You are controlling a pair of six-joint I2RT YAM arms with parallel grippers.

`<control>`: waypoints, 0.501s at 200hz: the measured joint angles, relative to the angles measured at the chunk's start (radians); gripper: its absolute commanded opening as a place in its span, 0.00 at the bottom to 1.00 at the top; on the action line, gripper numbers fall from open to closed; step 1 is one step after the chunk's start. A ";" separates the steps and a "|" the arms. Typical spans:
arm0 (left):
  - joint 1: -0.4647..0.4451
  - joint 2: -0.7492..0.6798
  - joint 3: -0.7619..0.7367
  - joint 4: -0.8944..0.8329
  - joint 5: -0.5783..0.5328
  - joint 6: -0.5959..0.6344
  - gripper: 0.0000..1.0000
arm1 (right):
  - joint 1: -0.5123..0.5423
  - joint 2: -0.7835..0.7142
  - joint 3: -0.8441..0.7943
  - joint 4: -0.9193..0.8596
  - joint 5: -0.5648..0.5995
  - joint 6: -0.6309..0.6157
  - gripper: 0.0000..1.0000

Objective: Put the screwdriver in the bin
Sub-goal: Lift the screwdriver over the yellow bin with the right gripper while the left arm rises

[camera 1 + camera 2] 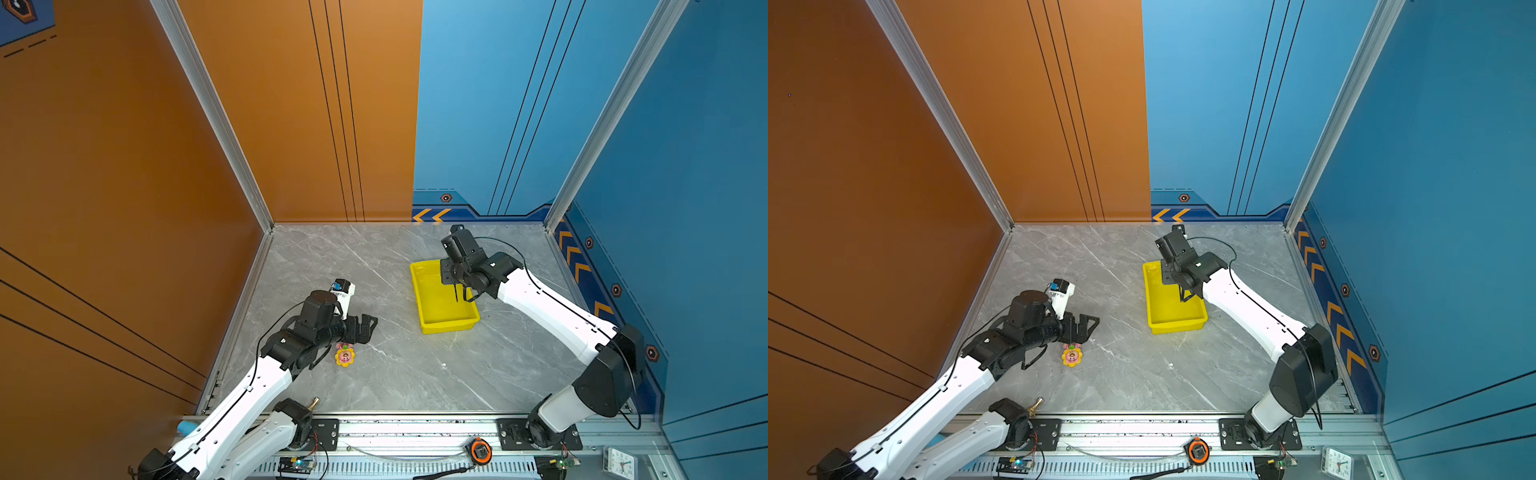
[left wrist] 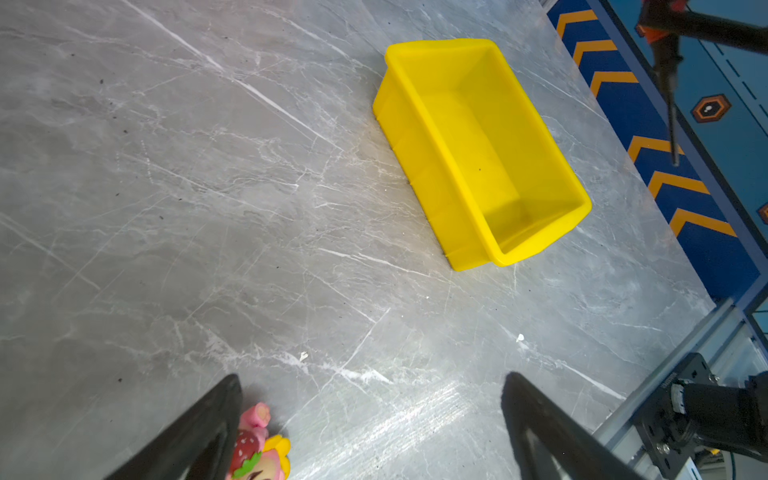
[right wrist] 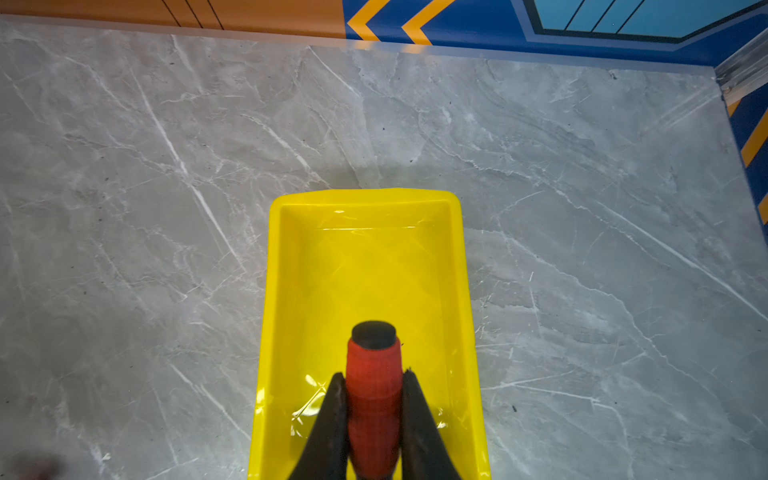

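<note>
Screwdriver held above the bin.

We see the screwdriver (image 3: 374, 374) clamped at its red handle by our right gripper (image 3: 372, 399), above the yellow bin (image 3: 365, 199) near the desk's far edge; our left gripper (image 2: 370, 415) gapes empty.

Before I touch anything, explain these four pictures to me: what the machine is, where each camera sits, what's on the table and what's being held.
Two white robot arms with pincer grippers stand at a grey table. Two pictures look down from overhead; the other two come from cameras on the arms' wrists. The right gripper is shut on a screwdriver, its shaft pointing down over the yellow bin, which has nothing lying in it yet. The left gripper is open and holds nothing. Beside it lies a flower toy.
</note>
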 measured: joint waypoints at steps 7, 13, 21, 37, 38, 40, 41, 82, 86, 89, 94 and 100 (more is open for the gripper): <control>-0.014 0.015 0.009 0.011 0.000 0.003 0.98 | -0.014 0.018 0.005 0.003 -0.003 -0.014 0.00; -0.024 0.026 0.014 0.022 -0.001 0.003 0.98 | -0.024 0.034 0.010 0.004 -0.004 -0.027 0.00; -0.042 0.044 0.024 0.040 -0.005 0.003 0.98 | -0.031 0.055 0.017 0.004 -0.010 -0.039 0.00; -0.082 0.088 0.050 0.066 -0.017 0.003 0.98 | -0.041 0.097 0.022 0.021 -0.029 -0.055 0.00; -0.086 0.093 0.053 0.070 -0.019 0.003 0.98 | -0.041 0.099 0.022 0.022 -0.030 -0.056 0.00; -0.090 0.098 0.056 0.072 -0.020 0.003 0.98 | -0.042 0.103 0.022 0.022 -0.032 -0.057 0.00; -0.095 0.103 0.059 0.074 -0.023 0.003 0.98 | -0.043 0.107 0.023 0.024 -0.035 -0.059 0.00; -0.194 0.222 0.100 0.185 -0.079 -0.003 0.98 | -0.074 0.216 0.024 0.074 -0.097 -0.062 0.00; -0.199 0.231 0.100 0.196 -0.084 -0.006 0.98 | -0.079 0.226 0.023 0.080 -0.104 -0.061 0.00; -0.203 0.238 0.100 0.205 -0.089 -0.008 0.98 | -0.084 0.233 0.023 0.085 -0.110 -0.061 0.00; -0.209 0.249 0.100 0.218 -0.096 -0.011 0.98 | -0.090 0.245 0.023 0.092 -0.116 -0.061 0.00; -0.214 0.263 0.100 0.235 -0.105 -0.016 0.98 | -0.097 0.256 0.023 0.099 -0.124 -0.061 0.00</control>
